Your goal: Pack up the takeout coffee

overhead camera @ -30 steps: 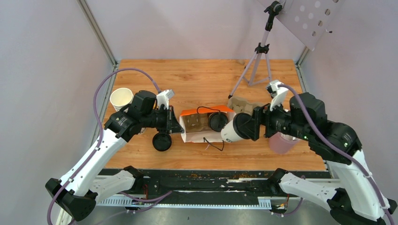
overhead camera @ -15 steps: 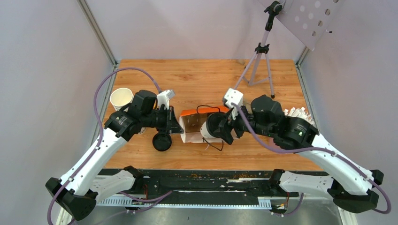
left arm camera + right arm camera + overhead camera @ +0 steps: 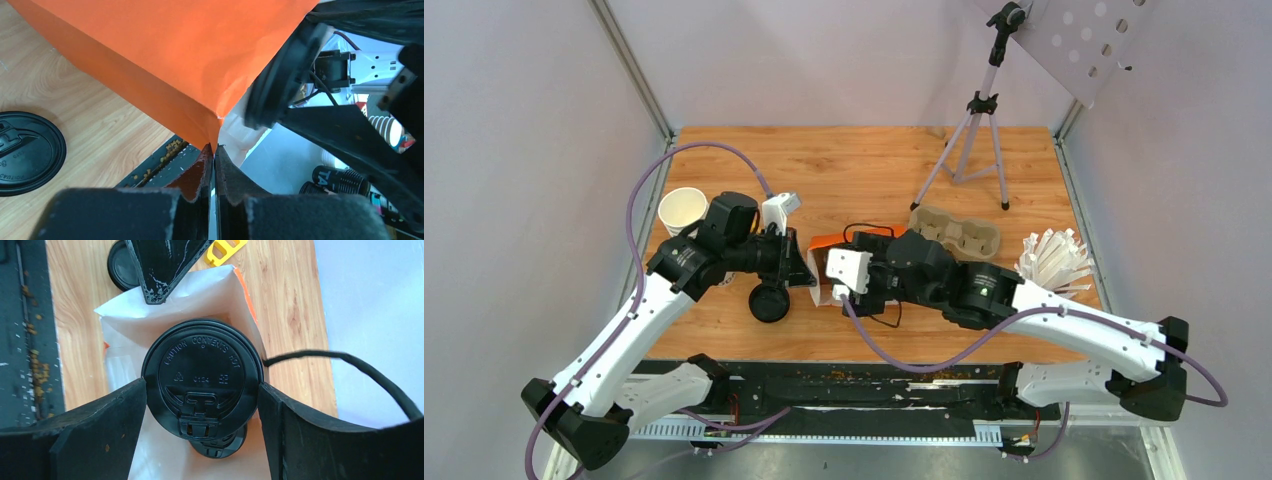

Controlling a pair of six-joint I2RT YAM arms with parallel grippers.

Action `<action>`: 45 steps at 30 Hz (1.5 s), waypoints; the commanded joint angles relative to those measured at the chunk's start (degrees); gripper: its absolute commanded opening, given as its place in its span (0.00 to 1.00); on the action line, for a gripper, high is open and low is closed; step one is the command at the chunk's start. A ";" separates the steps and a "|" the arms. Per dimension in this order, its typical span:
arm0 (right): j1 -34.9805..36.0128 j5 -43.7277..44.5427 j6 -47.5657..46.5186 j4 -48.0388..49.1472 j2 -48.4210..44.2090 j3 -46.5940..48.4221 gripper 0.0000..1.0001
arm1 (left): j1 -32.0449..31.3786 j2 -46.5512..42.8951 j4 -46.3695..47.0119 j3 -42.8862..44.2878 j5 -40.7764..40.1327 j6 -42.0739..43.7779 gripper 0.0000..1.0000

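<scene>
Stretching left, right fingers [image 3: 100,435] clasp lidded cup [image 3: 202,375]; left fingers [image 3: 235,185] pinch orange bag's [image 3: 165,50] rim.

We see a wooden table [image 3: 844,170] filling the middle of the top view, closed in by plain pale lilac walls [image 3: 524,150]. A metal post [image 3: 629,65] rises at upper left. At upper right a tripod [image 3: 977,120] stands below a perforated white panel [image 3: 1089,40]. The light is soft and even.
</scene>
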 commanded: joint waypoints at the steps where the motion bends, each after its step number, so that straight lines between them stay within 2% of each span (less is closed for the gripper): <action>1: 0.30 0.73 -9.87 6.44 2.12 -1.34 0.79 | -0.05 -1.44 2.10 -0.43 1.97 2.28 0.10; 11: 0.29 -0.57 -20.69 10.68 3.43 -8.14 0.79 | -0.01 -2.21 3.20 -2.64 2.55 1.96 0.11; 22: 0.33 1.07 -27.19 17.15 6.33 -12.33 0.78 | -0.05 -1.45 1.11 -2.04 1.60 3.64 0.12; 45: -2.99 2.85 -30.78 28.47 10.42 -18.81 0.77 | -0.05 -0.22 -0.79 -1.64 -0.76 2.24 0.08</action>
